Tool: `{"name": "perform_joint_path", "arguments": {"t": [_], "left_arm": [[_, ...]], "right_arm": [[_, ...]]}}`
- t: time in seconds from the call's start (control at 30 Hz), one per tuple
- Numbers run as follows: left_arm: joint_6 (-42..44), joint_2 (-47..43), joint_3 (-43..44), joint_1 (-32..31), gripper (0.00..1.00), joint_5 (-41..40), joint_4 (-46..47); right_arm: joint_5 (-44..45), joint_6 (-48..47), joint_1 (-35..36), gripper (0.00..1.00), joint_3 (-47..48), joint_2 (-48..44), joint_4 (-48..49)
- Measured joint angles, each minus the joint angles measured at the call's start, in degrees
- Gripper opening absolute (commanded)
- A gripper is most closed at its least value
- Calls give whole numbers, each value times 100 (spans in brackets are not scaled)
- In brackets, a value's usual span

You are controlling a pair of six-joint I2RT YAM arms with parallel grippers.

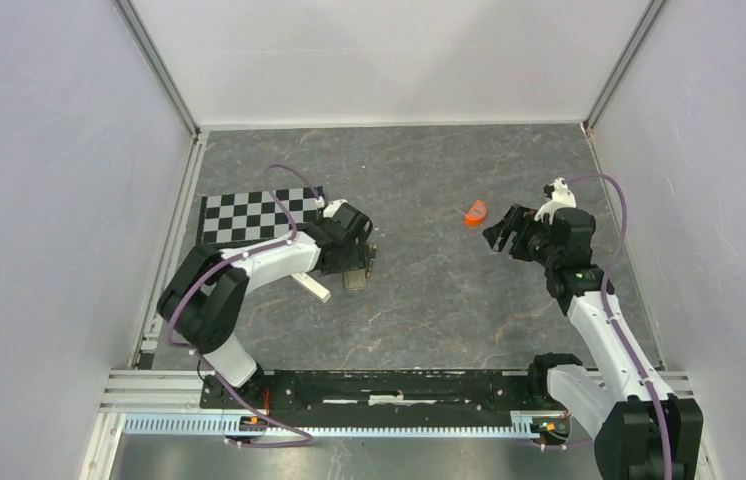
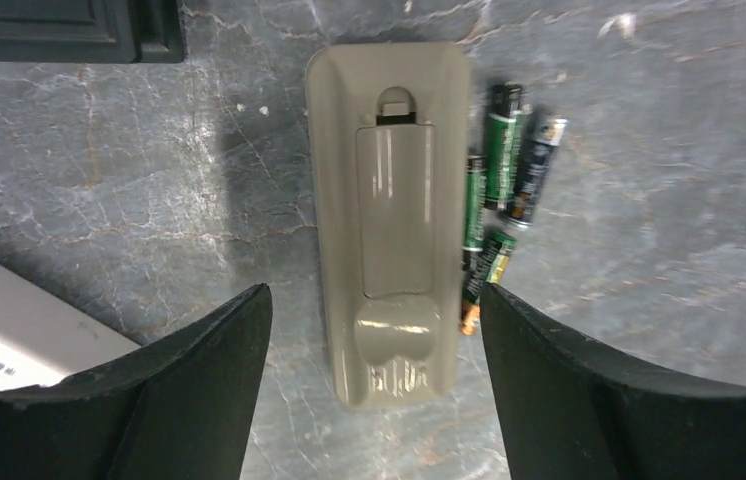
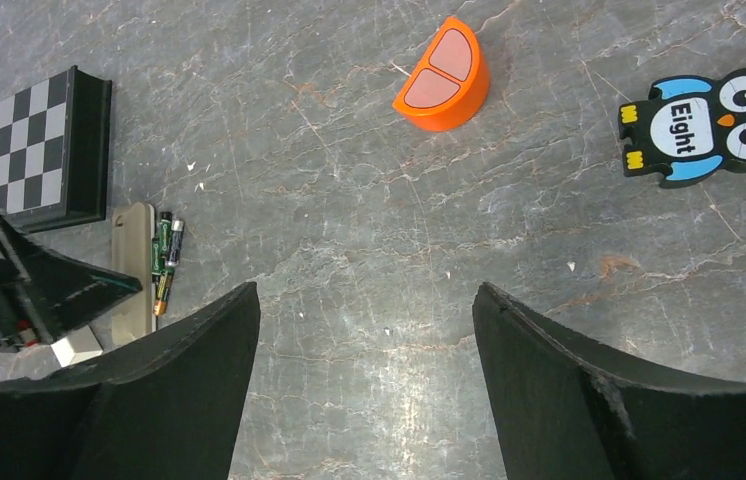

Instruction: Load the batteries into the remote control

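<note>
Just beside the remote control (image 2: 389, 220), batteries (image 2: 502, 150); nearby, checkerboard (image 3: 19, 160), white bar (image 2: 19, 320).

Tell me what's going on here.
The left end effector hangs open over the remote, which lies back up on the table with its battery cover closed. The batteries lie loose beside it. The right end effector is open and empty, off to the side near an orange block.
</note>
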Motion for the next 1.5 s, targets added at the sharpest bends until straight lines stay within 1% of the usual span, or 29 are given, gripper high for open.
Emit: {"name": "perform_joint_path", "arguments": {"t": [0.1, 0.17, 0.33, 0.4, 0.57, 0.67, 0.7, 0.73, 0.87, 0.93, 1.0, 1.1, 1.17, 1.3, 1.4, 1.5], "left_arm": [[59, 328, 17, -2, 77, 0, -13], [92, 361, 26, -7, 74, -4, 9], [173, 363, 22, -7, 72, 0, 48], [195, 372, 20, -7, 73, -4, 55], [326, 433, 28, -57, 77, -173, 96], [433, 533, 129, -109, 75, -323, 28], [459, 592, 181, -136, 73, -396, -11], [494, 640, 234, -164, 69, -461, -46], [592, 765, 358, -254, 48, -573, -76], [605, 793, 393, -258, 40, -595, -90], [640, 802, 411, -258, 38, -603, -107], [647, 796, 420, -254, 37, -621, -136], [649, 743, 415, -249, 36, -636, -267], [660, 352, 302, -240, 36, -522, -651], [693, -295, 282, -221, 35, -138, -798], [721, -911, 284, -214, 35, 334, -723]], "right_arm": [[-9, 22, 0, 82, 0, 2, 0], [-11, 48, 0, 82, -13, 2, 4], [-15, 120, 0, 82, -179, 0, -4], [-17, 127, 0, 82, -210, 0, -15], [-26, 151, 0, 81, -214, 0, -15], [-63, 173, 0, 81, -214, 0, -13], [-79, 177, 0, 81, -219, 0, -11], [-98, 181, 0, 81, -232, 0, 2], [-162, 219, 0, 81, -293, 2, 9], [-188, 219, 0, 81, -326, 7, 9], [-219, 195, 0, 82, -337, 26, 2], [-323, 70, 63, 86, -337, 98, 2], [-393, -26, 208, 89, -337, 166, 2], [-544, -50, 868, 95, -391, 203, 212], [-669, 155, 1543, 96, -575, 203, 776], [-859, 597, 2181, 96, -846, 203, 1606]]}}
